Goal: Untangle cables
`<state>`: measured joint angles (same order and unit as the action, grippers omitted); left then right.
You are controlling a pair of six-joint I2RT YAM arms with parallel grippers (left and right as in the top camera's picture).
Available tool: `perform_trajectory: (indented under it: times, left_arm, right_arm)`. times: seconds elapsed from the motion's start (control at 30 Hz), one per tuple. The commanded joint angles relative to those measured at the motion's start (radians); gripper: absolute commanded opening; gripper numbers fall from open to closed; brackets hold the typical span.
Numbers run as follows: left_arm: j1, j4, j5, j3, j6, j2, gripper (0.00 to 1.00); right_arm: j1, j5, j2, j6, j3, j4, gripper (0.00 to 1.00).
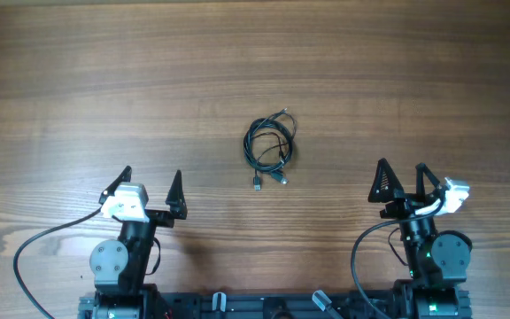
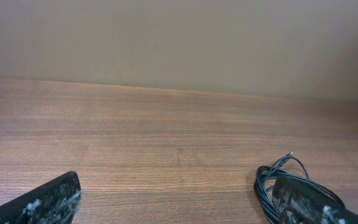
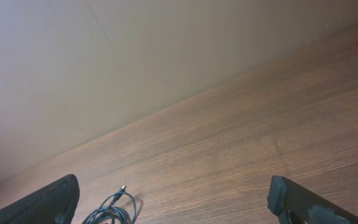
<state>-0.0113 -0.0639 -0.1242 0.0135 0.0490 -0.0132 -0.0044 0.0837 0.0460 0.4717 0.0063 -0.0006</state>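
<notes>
Parked back with left end effector [image 1: 151, 173] and right end effector [image 1: 402, 166] released, leaving coiled cables [image 1: 270, 151] reachable on tabletop [image 1: 104, 71]

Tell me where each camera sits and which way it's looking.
Overhead: above the table, looking straight down on the cables, left gripper and right gripper.
Left wrist: low over the table, facing forward toward the wall; its fingers at bottom corners.
Right wrist: same, tilted; its fingers at bottom corners.
Shared: all three show the cables.
</notes>
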Motion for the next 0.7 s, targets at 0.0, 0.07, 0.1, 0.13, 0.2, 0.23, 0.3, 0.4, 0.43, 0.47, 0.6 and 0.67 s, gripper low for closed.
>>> perform_trajectory:
  times: [0.0, 0.07, 0.1, 0.13, 0.2, 0.23, 0.3, 0.4, 0.43, 0.47, 0.6, 0.67]
  left_arm:
    - [-0.004, -0.002, 0.003, -0.008, 0.050, 0.006, 1.00]
    - [-0.004, 0.000, 0.002, -0.008, 0.087, 0.006, 1.00]
    - [-0.004, 0.000, -0.008, -0.008, 0.093, 0.006, 1.00]
    - [-0.004, 0.002, -0.019, -0.008, 0.093, 0.006, 1.00]
    - [-0.004, 0.013, -0.025, -0.008, 0.092, 0.006, 1.00]
    - [-0.004, 0.024, -0.037, -0.008, 0.091, 0.006, 1.00]
    - [-0.004, 0.046, -0.051, -0.008, 0.090, 0.006, 1.00]
    - [-0.004, 0.045, -0.074, -0.004, 0.090, 0.006, 1.00]
    - [-0.004, 0.044, -0.084, 0.001, 0.090, 0.006, 1.00]
    - [-0.004, 0.041, -0.093, 0.008, 0.090, 0.006, 1.00]
    - [-0.004, -0.048, -0.115, 0.087, 0.091, 0.002, 1.00]
    - [-0.004, -0.095, -0.115, 0.142, 0.091, -0.016, 1.00]
  right_arm:
    - [0.001, 0.043, 0.005, -0.076, 0.000, 0.007, 1.00]
    - [0.001, 0.130, 0.005, -0.151, 0.001, 0.011, 1.00]
    - [0.001, 0.159, 0.005, -0.162, 0.001, 0.014, 1.00]
    - [0.001, 0.174, 0.005, -0.162, 0.002, 0.014, 1.00]
    - [0.001, 0.200, 0.005, -0.162, 0.003, 0.014, 1.00]
    - [0.001, 0.212, 0.005, -0.161, 0.004, 0.014, 1.00]
    - [0.001, 0.234, 0.008, -0.173, 0.008, 0.011, 1.00]
    - [0.001, 0.289, 0.017, -0.195, 0.023, -0.024, 1.00]
    - [0.001, 0.308, 0.025, -0.196, 0.029, -0.036, 1.00]
    - [0.001, 0.318, 0.032, -0.196, 0.033, -0.042, 1.00]
    - [0.001, 0.322, 0.081, -0.209, 0.076, -0.064, 0.99]
    - [0.001, 0.341, 0.115, -0.209, 0.103, -0.064, 1.00]
